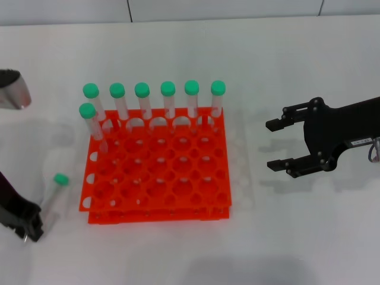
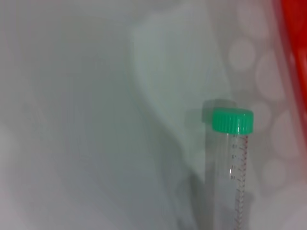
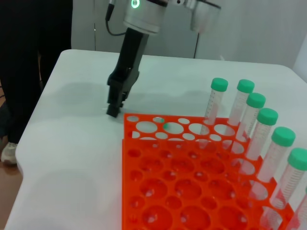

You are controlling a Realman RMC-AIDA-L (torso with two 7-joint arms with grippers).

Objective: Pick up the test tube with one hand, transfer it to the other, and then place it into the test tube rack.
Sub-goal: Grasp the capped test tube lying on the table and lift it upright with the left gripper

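The test tube [image 1: 52, 197] lies on the white table left of the orange-red test tube rack [image 1: 159, 209], its green cap [image 1: 61, 179] pointing away from me. My left gripper [image 1: 27, 224] sits low at the tube's round end, at the front left. The left wrist view shows the tube [image 2: 225, 177] close up, with the rack's edge [image 2: 293, 52] beside it. In the right wrist view the green-lit left gripper [image 3: 114, 106] points down at the table by the rack [image 3: 125, 146]. My right gripper [image 1: 270, 145] hovers open and empty to the right of the rack.
Several green-capped tubes [image 1: 167, 98] stand upright along the rack's back row, plus one [image 1: 90, 122] in the second row at the left. A silver part of my left arm [image 1: 13, 89] shows at the left edge. The table's far edge meets a wall.
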